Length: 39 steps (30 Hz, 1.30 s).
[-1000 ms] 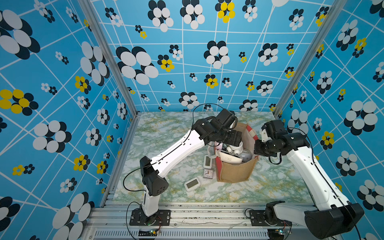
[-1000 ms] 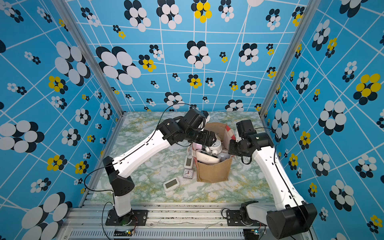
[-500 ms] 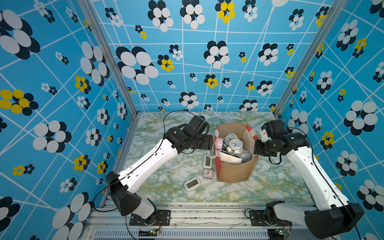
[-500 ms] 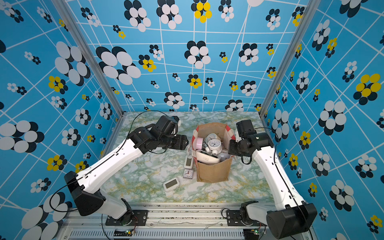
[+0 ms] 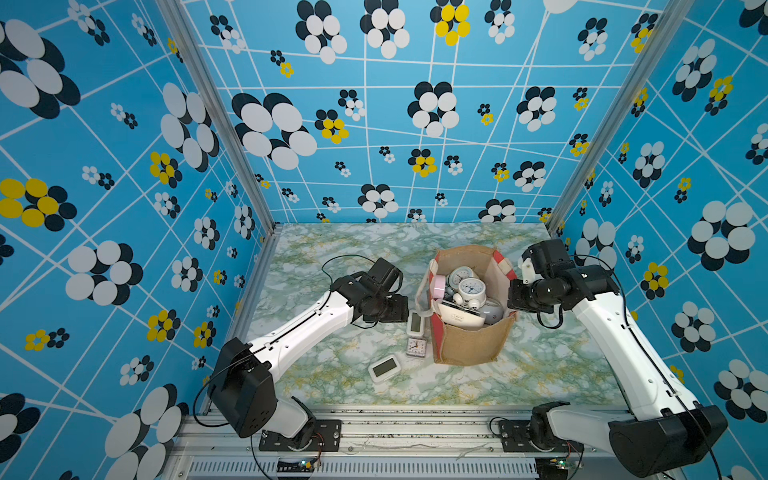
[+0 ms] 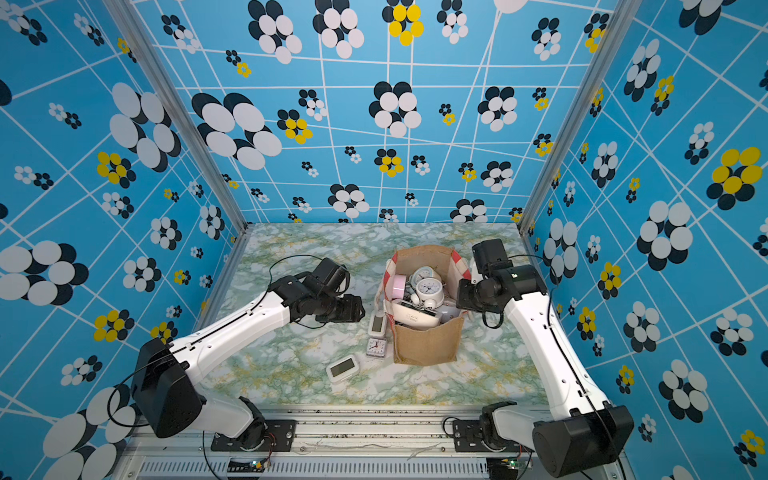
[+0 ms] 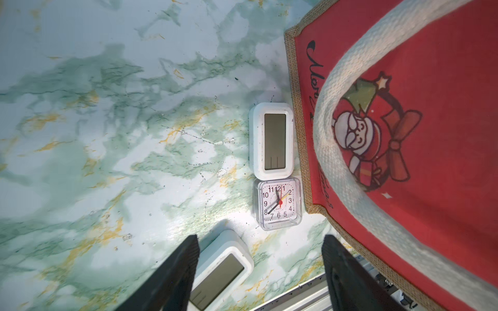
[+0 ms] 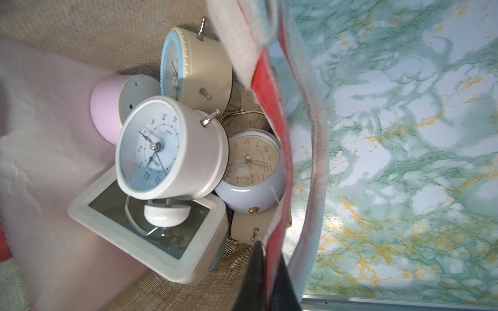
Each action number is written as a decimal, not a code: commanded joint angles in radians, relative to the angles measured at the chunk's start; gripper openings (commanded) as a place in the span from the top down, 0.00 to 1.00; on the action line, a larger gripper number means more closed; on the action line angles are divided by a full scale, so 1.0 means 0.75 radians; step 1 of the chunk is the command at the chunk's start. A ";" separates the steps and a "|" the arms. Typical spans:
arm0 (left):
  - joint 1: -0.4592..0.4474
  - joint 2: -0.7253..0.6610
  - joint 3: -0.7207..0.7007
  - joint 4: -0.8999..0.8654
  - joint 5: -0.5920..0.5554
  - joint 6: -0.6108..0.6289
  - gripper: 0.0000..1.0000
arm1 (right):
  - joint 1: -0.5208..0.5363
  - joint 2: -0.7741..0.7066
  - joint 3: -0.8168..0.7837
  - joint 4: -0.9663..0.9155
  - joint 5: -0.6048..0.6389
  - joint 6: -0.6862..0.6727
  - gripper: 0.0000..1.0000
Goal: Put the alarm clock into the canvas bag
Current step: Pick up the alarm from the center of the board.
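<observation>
Left gripper hangs open and empty. The white digital alarm clock lies flat between it and the canvas bag, long axis along the bag's side. Right gripper, farther off, pinches the bag's rim.

Withdrawn: left gripper clear of the canvas bag
It has swung back from above the opening to low over the table, beside the bag.

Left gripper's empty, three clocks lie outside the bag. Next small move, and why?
Probably lower the open left gripper around the white digital clock: it lies just ahead of the jaws, and the right gripper holds the canvas bag by its rim.
</observation>
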 commanded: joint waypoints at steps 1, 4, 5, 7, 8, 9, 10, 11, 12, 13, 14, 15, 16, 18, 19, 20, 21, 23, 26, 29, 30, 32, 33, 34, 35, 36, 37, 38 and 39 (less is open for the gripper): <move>0.008 0.088 -0.043 0.172 0.127 -0.033 0.27 | 0.005 0.006 0.046 0.027 0.008 -0.005 1.00; 0.004 0.166 -0.051 0.243 0.172 -0.041 0.28 | 0.005 0.006 0.043 0.032 0.004 0.000 1.00; 0.000 0.190 -0.044 0.252 0.171 -0.040 0.28 | 0.005 0.006 0.046 0.033 0.004 0.001 1.00; -0.002 0.235 -0.030 0.272 0.176 -0.037 0.28 | 0.006 0.008 0.044 0.035 0.001 0.003 1.00; -0.006 0.260 -0.020 0.283 0.176 -0.034 0.28 | 0.005 0.008 0.045 0.037 0.002 0.006 1.00; -0.010 0.281 -0.008 0.287 0.174 -0.031 0.27 | 0.005 0.008 0.045 0.036 0.000 0.006 1.00; -0.016 0.306 0.008 0.287 0.169 -0.026 0.26 | 0.006 0.011 0.041 0.037 -0.001 0.005 1.00; -0.025 0.329 0.026 0.275 0.149 -0.016 0.25 | 0.005 0.012 0.050 0.036 -0.001 0.005 1.00; -0.035 0.350 0.046 0.260 0.124 -0.009 0.24 | 0.005 0.012 0.045 0.035 0.000 0.005 1.00; -0.044 0.372 0.068 0.244 0.100 0.004 0.23 | 0.006 0.012 0.046 0.034 0.002 0.005 1.00; -0.052 0.396 0.086 0.227 0.073 0.016 0.23 | 0.005 0.014 0.047 0.034 0.001 0.006 1.00; -0.059 0.415 0.101 0.216 0.051 0.023 0.22 | 0.007 0.014 0.047 0.034 0.001 0.006 1.00; -0.065 0.434 0.114 0.209 0.039 0.027 0.21 | 0.005 0.014 0.047 0.033 0.004 0.007 1.00; -0.073 0.464 0.129 0.213 0.044 0.032 0.20 | 0.005 0.015 0.047 0.032 0.004 0.006 1.00; -0.078 0.470 0.135 0.211 0.038 0.032 0.19 | 0.005 0.016 0.048 0.031 0.004 0.007 1.00; -0.085 0.471 0.141 0.213 0.033 0.036 0.17 | 0.005 0.016 0.048 0.031 0.004 0.006 1.00; -0.088 0.500 0.146 0.208 0.025 0.037 0.17 | 0.005 0.015 0.048 0.031 0.004 0.005 1.00; -0.102 0.524 0.169 0.179 -0.017 0.046 0.17 | 0.005 0.015 0.044 0.029 0.006 0.005 1.00; -0.126 0.556 0.200 0.137 -0.098 0.069 0.16 | 0.006 0.017 0.045 0.031 0.003 0.005 1.00; -0.138 0.589 0.223 0.112 -0.138 0.083 0.16 | 0.005 0.018 0.046 0.031 0.004 0.003 1.00; -0.140 0.598 0.227 0.111 -0.144 0.083 0.16 | 0.006 0.018 0.046 0.031 0.004 0.003 1.00; -0.140 0.614 0.232 0.107 -0.156 0.087 0.17 | 0.005 0.020 0.046 0.030 0.004 0.004 1.00; -0.141 0.619 0.236 0.100 -0.166 0.087 0.18 | 0.005 0.020 0.045 0.031 0.004 0.003 1.00; -0.140 0.623 0.238 0.089 -0.181 0.087 0.19 | 0.005 0.021 0.045 0.031 0.006 0.003 1.00; -0.140 0.621 0.238 0.080 -0.196 0.091 0.21 | 0.006 0.020 0.044 0.030 0.006 0.001 1.00; -0.141 0.621 0.238 0.070 -0.214 0.093 0.23 | 0.007 0.021 0.043 0.029 0.006 0.001 1.00; -0.139 0.620 0.238 0.060 -0.230 0.097 0.24 | 0.005 0.022 0.044 0.031 0.006 0.002 1.00; -0.138 0.616 0.238 0.053 -0.243 0.103 0.26 | 0.005 0.022 0.043 0.030 0.006 0.002 1.00; -0.136 0.618 0.236 0.049 -0.245 0.104 0.27 | 0.006 0.023 0.044 0.031 0.006 0.002 1.00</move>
